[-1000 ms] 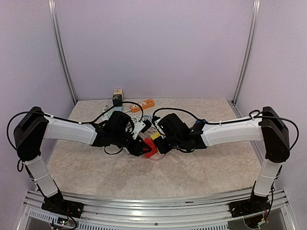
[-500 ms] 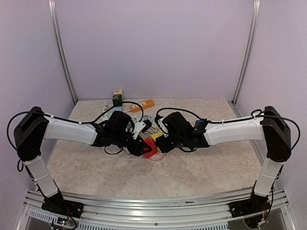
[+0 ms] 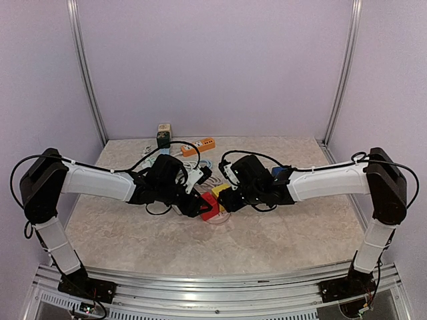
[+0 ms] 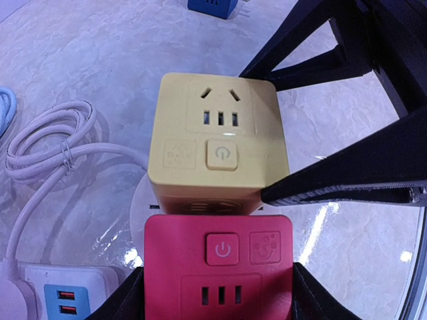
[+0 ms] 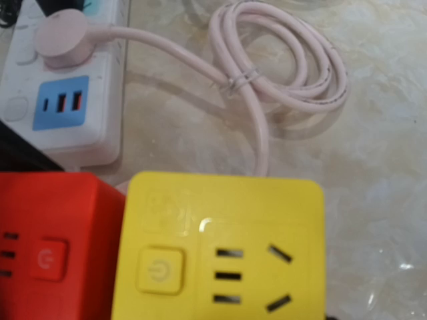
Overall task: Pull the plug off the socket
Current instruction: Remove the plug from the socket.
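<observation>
Red socket cube (image 4: pixel 220 273) and yellow socket cube (image 4: pixel 217 133) held close together over the middle of the marbled surface (image 3: pixel 280 233).
We record the two cubes close together with a gap between them, held in the air over a clear round piece; we cannot tell whether it is a dish. The left tool (image 3: pixel 199 205) is clenched on the red cube, with its black fingers (image 4: pixel 127 307) pressed against both sides. The right tool (image 3: pixel 225 199) reaches in at the yellow cube: one finger (image 4: pixel 333 190) touches its lower corner by the gap and the other lies near its upper corner. We cannot tell whether that grip is closed. A white power strip (image 5: pixel 60 113) and a coiled pink cable (image 5: pixel 287 60) lie just beyond.
</observation>
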Available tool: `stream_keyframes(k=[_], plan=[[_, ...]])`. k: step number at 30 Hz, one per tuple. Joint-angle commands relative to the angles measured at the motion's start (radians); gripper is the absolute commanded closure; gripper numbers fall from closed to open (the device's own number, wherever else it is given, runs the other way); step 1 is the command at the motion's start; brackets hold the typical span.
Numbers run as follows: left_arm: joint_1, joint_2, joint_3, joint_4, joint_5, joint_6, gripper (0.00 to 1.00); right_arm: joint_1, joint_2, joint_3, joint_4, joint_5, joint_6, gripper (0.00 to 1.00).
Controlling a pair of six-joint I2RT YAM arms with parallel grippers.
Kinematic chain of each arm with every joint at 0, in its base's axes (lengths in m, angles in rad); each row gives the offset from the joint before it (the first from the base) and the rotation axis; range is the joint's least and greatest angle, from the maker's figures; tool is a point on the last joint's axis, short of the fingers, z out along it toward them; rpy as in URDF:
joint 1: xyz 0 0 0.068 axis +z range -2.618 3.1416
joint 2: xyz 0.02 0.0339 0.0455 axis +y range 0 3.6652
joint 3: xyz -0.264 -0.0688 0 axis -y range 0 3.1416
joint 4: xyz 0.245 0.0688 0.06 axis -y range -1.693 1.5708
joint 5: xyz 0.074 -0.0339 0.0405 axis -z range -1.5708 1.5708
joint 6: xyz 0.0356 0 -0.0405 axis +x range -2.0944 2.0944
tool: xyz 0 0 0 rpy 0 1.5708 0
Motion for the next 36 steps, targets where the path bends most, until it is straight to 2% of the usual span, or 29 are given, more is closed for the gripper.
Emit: stream_keyframes(k=[1, 14, 21, 29, 36], plan=[[-0.005, 0.044, -0.007, -0.093, 0.002, -0.015, 0.79, 0.012, -0.066, 0.000, 0.039, 0.022, 0.022, 1.00], [-0.002, 0.048, 0.004, -0.103, -0.001, -0.012, 0.79, 0.111, -0.021, 0.071, -0.037, 0.180, -0.090, 1.00], [-0.003, 0.051, 0.004, -0.106, 0.000, -0.015, 0.79, 0.118, -0.026, 0.071, -0.039, 0.197, -0.085, 1.00], [-0.003, 0.050, 0.000, -0.108, -0.001, -0.015, 0.80, 0.101, -0.047, 0.056, -0.011, 0.145, -0.040, 1.00], [-0.003, 0.050, -0.007, -0.108, 0.002, -0.015, 0.80, 0.029, -0.109, -0.018, 0.062, 0.005, 0.037, 1.00]])
